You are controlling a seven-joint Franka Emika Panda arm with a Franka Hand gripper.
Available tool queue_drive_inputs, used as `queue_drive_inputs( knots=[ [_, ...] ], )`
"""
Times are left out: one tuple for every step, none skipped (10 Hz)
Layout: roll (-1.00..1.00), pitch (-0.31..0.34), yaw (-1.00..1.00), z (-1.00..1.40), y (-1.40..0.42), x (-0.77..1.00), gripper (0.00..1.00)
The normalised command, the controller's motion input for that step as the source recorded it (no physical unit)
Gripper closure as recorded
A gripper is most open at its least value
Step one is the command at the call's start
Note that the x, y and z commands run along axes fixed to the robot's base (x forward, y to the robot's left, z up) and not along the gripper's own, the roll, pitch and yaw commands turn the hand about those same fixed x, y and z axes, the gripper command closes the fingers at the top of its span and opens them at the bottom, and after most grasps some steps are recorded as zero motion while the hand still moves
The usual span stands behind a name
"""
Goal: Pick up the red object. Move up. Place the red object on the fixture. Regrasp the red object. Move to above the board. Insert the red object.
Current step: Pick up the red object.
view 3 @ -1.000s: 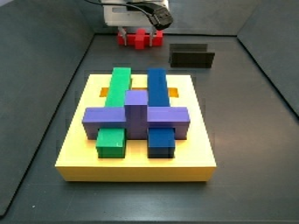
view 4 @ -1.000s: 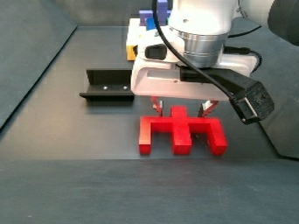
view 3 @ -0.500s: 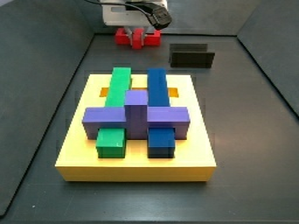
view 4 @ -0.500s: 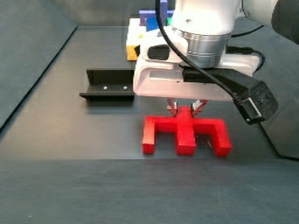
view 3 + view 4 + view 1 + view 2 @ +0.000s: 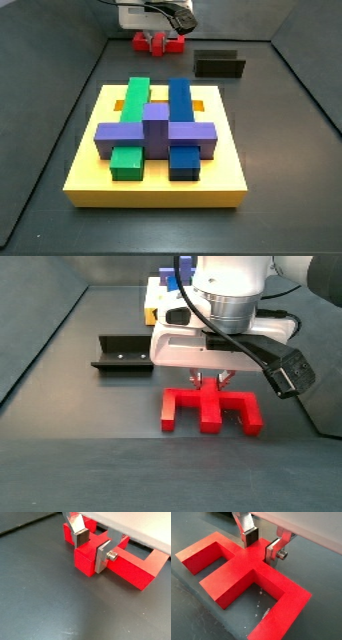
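The red object lies flat on the dark floor, a wide bar with short prongs. In both wrist views my gripper is shut on its middle stem, one silver finger pressed against each side. Both side views show the gripper low over the red object. The fixture stands apart beside it. The yellow board carries green, blue and purple blocks.
Dark walls close the workspace in on each side. A black cable hangs off the wrist beside the gripper. Behind the arm a corner of the board shows.
A second ago the fingers stood open on either side of the red stem; they have since closed on it. The red object still rests on the floor.
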Motion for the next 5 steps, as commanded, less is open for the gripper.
queue_drive_inputs(
  knots=[
    [0.0,0.0,0.0,0.0,0.0,0.0,1.0],
    [0.0,0.0,0.0,0.0,0.0,0.0,1.0],
    [0.0,0.0,0.0,0.0,0.0,0.0,1.0],
    [0.0,0.0,0.0,0.0,0.0,0.0,1.0],
    [0.0,0.0,0.0,0.0,0.0,0.0,1.0]
  ],
)
